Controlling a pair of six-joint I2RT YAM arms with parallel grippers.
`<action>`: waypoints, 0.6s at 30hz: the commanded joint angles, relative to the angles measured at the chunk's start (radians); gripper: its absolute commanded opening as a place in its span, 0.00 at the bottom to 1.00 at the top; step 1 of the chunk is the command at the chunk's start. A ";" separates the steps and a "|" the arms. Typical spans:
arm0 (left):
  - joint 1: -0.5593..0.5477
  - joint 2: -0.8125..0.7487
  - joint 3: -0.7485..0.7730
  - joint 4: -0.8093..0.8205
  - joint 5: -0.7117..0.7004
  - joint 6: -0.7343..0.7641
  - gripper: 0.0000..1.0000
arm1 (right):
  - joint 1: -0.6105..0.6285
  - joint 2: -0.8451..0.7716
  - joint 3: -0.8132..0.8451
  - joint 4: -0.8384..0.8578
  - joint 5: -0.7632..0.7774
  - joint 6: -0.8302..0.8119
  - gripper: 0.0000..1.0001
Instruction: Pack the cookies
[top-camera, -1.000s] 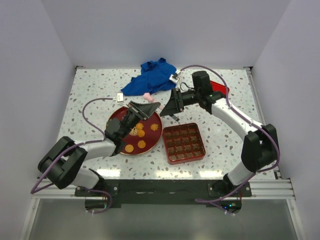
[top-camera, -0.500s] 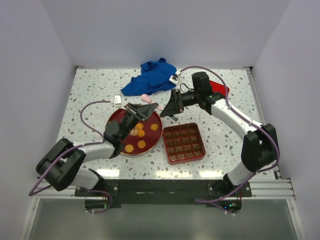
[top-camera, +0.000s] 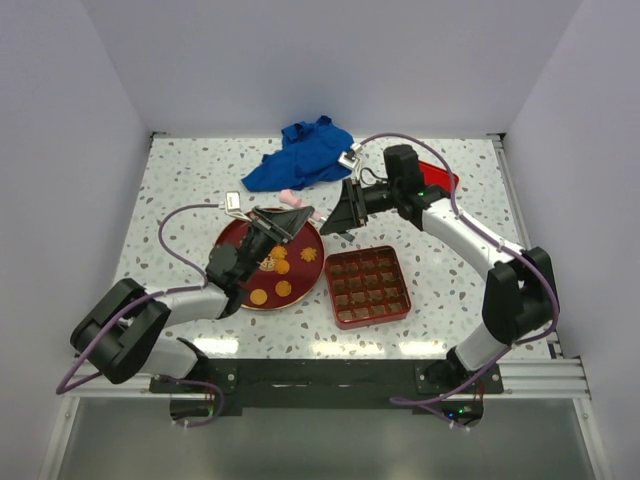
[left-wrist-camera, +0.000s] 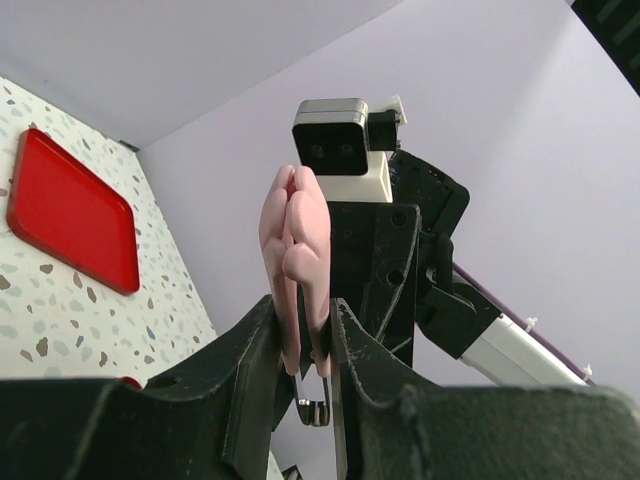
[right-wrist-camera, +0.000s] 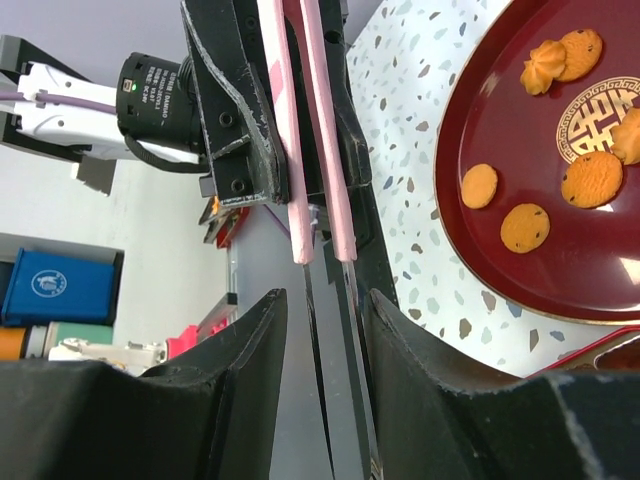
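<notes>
Several orange-golden cookies (top-camera: 284, 289) (right-wrist-camera: 523, 227) lie on a dark red plate (top-camera: 232, 243) (right-wrist-camera: 520, 130) with a gold emblem. To its right sits a red box (top-camera: 367, 287) divided into small cells. Above the plate's far edge, my left gripper (top-camera: 283, 224) (left-wrist-camera: 303, 312) is shut on the pink handle of a pair of tongs (top-camera: 297, 207) (left-wrist-camera: 297, 240). The tongs (right-wrist-camera: 300, 130) point into my right gripper (top-camera: 336, 221) (right-wrist-camera: 320, 295). Its jaws stand on either side of the metal blades, and a gap still shows beside the left blade.
A crumpled blue cloth (top-camera: 300, 155) lies at the back of the speckled table. A flat red lid (top-camera: 440, 178) (left-wrist-camera: 70, 210) rests at the back right, behind the right arm. Side walls enclose the table.
The right jaws have narrowed around the tongs' blades. The left arm has shifted slightly, still holding the tongs.
</notes>
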 joint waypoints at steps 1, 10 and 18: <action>0.010 -0.010 -0.007 0.467 -0.054 0.038 0.21 | 0.005 -0.013 -0.002 0.054 -0.054 0.046 0.41; 0.007 0.038 -0.008 0.532 -0.082 0.003 0.21 | 0.011 -0.001 -0.007 0.113 -0.057 0.096 0.43; 0.003 0.062 0.001 0.554 -0.091 -0.008 0.21 | 0.016 0.011 -0.013 0.142 -0.057 0.120 0.43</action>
